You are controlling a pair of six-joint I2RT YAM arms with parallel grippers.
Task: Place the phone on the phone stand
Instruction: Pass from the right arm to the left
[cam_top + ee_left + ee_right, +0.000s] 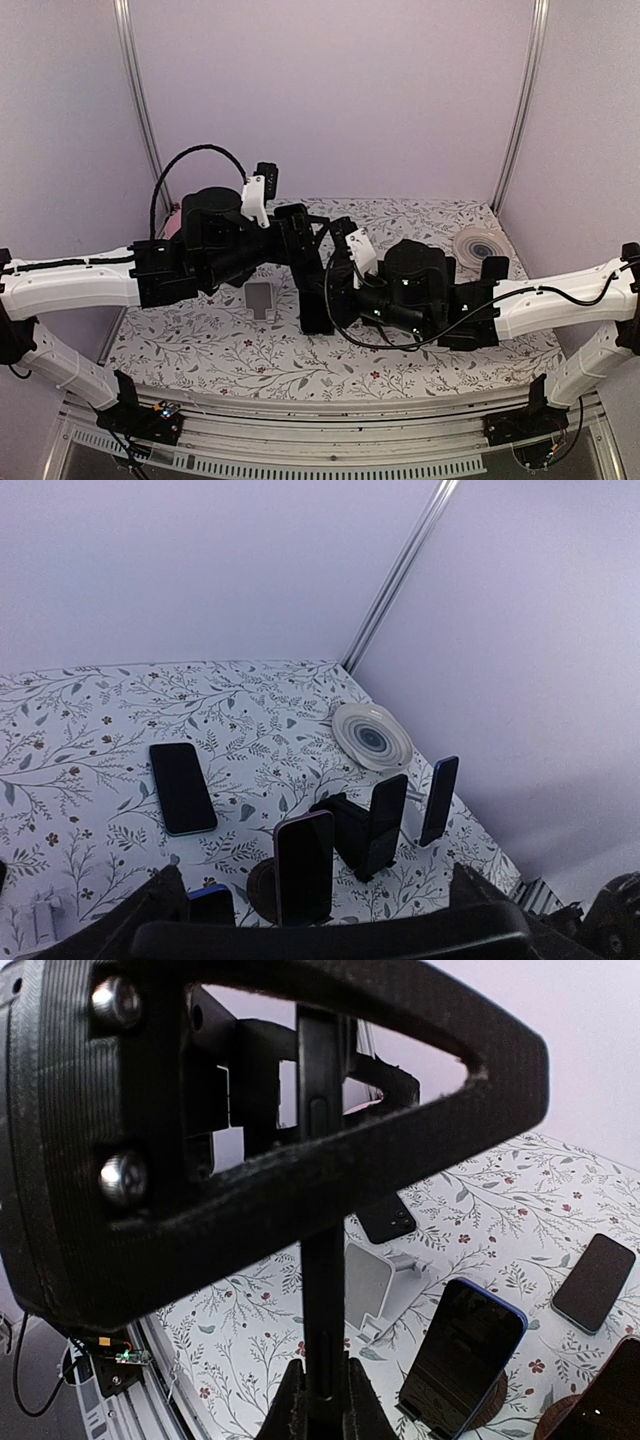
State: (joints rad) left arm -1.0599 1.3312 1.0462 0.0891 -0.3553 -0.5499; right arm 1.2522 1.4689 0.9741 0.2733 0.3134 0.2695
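Obs. Phone (322, 1290) was off the desk (200, 345). It was held upright above the middle of the desk, somewhat toward the near edge. The right jaws were closed narrow on it, and it showed edge-on to that wrist's camera. An upright hold suits the job, since the phone has to lean back on a rest, not lie flat.

The left jaws sat close by the phone's upper part in the overhead view. I could not tell whether they gripped it or only stood beside it. The left wrist view showed just a dark bar along its bottom, possibly a finger.

An empty white stand (260, 298) stood on the desk just left of the held phone, apart from it. It was the obvious target.

Toward the right edge a blue-cased phone (462, 1355) already leaned on its own stand. A flat phone (182, 787) lay mid-desk, and a round dish (372, 736) sat in the far right corner.

Judgement: phone lifted, not yet seated. The next move calls for passing it to the left jaws, tilting it to match the rest, then lowering it. Risk: knocking the light stand over.
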